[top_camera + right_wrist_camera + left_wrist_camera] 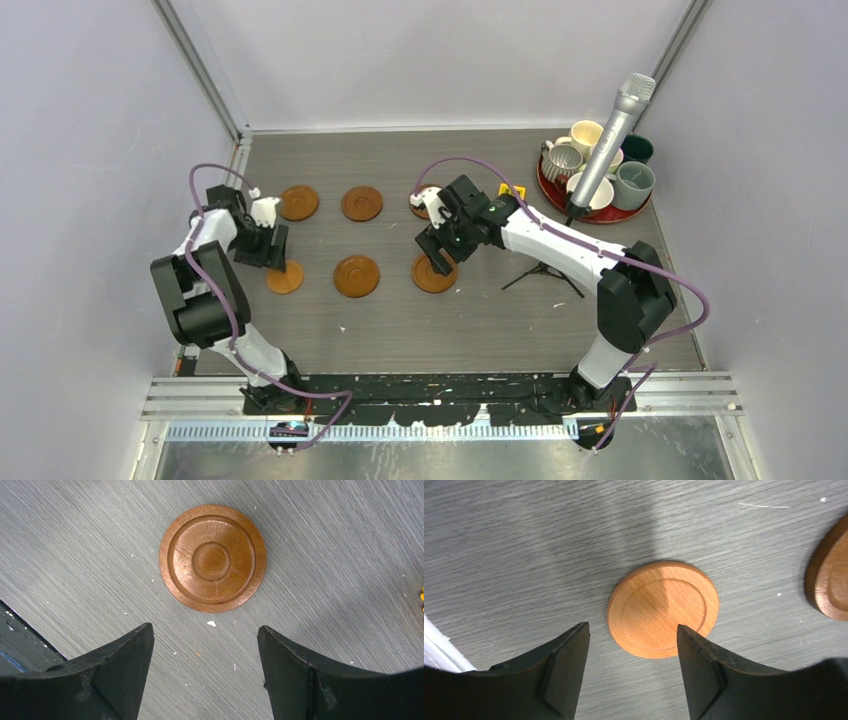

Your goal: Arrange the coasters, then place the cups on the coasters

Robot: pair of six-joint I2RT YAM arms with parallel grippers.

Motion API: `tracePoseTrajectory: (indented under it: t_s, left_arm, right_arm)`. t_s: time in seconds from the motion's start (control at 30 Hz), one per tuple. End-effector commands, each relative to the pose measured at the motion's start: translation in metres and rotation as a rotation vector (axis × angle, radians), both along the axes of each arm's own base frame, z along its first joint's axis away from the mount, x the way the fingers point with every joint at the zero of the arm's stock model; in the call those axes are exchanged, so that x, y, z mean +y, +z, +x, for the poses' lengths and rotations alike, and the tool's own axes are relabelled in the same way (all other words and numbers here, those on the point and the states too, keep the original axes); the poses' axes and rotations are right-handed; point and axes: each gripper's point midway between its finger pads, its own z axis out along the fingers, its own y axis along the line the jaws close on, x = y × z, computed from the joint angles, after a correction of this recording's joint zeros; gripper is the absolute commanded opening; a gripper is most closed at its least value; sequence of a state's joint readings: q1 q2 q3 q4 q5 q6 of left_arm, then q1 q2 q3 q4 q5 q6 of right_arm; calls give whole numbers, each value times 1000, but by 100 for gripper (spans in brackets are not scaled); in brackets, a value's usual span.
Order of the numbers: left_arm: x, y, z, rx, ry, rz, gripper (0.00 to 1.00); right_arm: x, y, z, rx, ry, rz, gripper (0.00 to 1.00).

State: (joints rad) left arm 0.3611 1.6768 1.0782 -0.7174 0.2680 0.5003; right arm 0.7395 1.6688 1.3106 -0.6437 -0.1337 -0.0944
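Note:
Six brown round coasters lie in two rows on the grey table. The back row has one at the left [298,202], one in the middle [361,203] and a third [424,203] partly hidden by the right arm. The front row has a light coaster [284,277] [663,609], a darker one [356,276] and a dark ringed one [434,274] [212,558]. My left gripper [270,250] [632,626] hangs open just over the back edge of the light coaster, holding nothing. My right gripper [440,252] [205,630] is open and empty above the bare table, short of the ringed coaster. Several cups [562,160] stand together at the back right.
The cups sit on a glossy red round tray [622,213]. A silver microphone [610,135] leans over the tray, and its black tripod [540,272] stands beside the right arm. A small yellow object [517,190] lies near the tray. Grey walls enclose the table on three sides.

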Motion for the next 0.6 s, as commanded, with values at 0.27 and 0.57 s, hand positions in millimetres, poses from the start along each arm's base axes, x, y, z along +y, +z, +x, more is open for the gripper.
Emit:
tracePoseTrajectory:
  t_s: [0.27,0.57]
  left_arm:
    - [-23,92,10,-167,-22,-74,79]
    - [-52,118,6,-235,-47,-124,78]
  right_arm:
    - [-59,26,-25,-25,204,-216,80]
    - [-136,7,-21,105,184,-427,76]
